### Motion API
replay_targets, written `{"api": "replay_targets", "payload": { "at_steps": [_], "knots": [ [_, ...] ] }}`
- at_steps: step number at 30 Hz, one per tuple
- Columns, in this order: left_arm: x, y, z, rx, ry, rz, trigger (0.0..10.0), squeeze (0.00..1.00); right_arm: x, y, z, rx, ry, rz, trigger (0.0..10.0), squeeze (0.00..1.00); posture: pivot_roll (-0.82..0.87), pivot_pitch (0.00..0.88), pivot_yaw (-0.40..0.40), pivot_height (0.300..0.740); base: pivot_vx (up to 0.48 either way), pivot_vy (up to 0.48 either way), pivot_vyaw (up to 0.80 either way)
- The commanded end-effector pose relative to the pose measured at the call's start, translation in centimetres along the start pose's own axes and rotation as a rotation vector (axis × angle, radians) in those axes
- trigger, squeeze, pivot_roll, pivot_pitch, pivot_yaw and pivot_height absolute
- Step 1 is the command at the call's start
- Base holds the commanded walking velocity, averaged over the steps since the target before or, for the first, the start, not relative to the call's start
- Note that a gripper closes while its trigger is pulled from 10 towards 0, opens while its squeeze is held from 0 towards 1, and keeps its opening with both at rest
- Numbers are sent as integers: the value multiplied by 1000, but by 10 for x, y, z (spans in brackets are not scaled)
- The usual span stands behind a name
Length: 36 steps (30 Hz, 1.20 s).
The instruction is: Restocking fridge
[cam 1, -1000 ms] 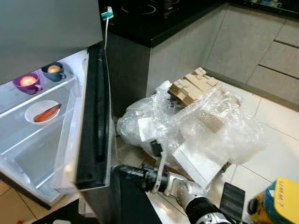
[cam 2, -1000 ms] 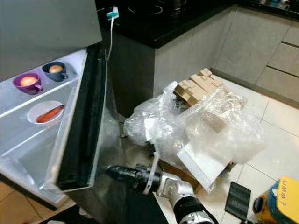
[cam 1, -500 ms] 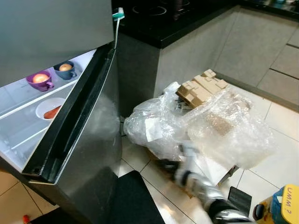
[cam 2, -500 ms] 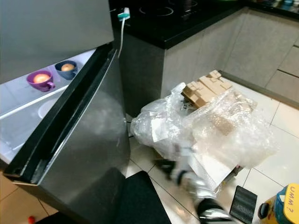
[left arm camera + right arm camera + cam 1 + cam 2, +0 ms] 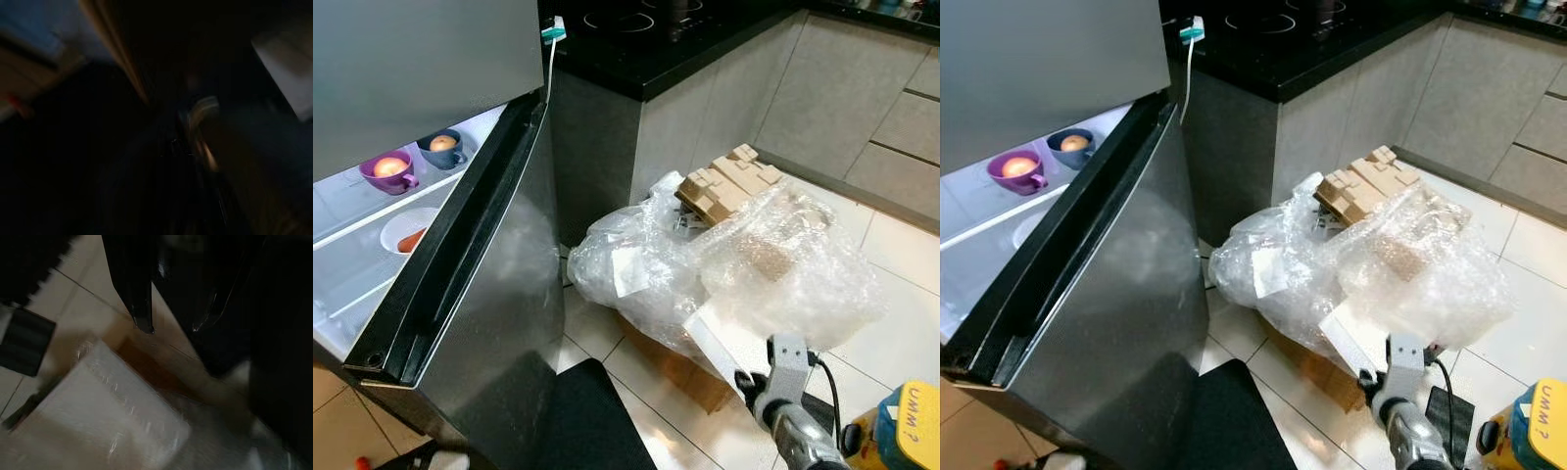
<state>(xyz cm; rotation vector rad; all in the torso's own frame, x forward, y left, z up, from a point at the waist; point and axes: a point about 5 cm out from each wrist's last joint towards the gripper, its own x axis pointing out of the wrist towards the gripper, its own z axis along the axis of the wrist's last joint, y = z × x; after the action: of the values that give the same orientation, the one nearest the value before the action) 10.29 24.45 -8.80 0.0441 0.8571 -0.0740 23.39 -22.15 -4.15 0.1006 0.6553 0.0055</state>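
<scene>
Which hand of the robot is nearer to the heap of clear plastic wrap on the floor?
Right. The right hand hangs just over the plastic wrap by its near edge; the left hand is somewhere dark, its place unclear.

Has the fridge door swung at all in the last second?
Yes. The fridge door has swung toward closing: it now covers more of the white plate on the shelf.

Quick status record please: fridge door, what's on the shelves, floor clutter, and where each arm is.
fridge door: partly open, swung across most of the opening
shelf items: purple cup and blue cup, each holding an egg; white plate with an orange item below
floor: plastic wrap pile with cardboard inserts; yellow container
right gripper: low over the floor, empty
left arm: wrist view too dark
</scene>
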Motion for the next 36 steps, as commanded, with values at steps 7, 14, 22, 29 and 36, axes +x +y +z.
{"api": "replay_targets", "payload": {
  "at_steps": [7,14,22,29,36],
  "knots": [
    [6,-6,7,-84,-34,38,10000,0,-3,11,-20,-16,46,20,10000,0,-79,71,-36,713,0,0,0],
    [3,-4,3,-106,-41,20,10000,141,-5,16,-27,-19,65,44,10000,0,-75,67,-40,713,0,0,0],
    [-5,-1,-5,-61,-47,23,10000,1000,-8,18,-38,-37,120,54,10000,0,-74,60,-41,713,0,0,0],
    [-9,-1,-10,-47,-30,7,7176,0,-9,17,-40,-60,133,57,10000,0,-74,59,-43,713,0,0,0],
    [-8,-3,-11,-60,-24,-10,0,0,-9,17,-41,-61,132,60,10000,0,-75,57,-43,713,0,0,0]
  ]
}}
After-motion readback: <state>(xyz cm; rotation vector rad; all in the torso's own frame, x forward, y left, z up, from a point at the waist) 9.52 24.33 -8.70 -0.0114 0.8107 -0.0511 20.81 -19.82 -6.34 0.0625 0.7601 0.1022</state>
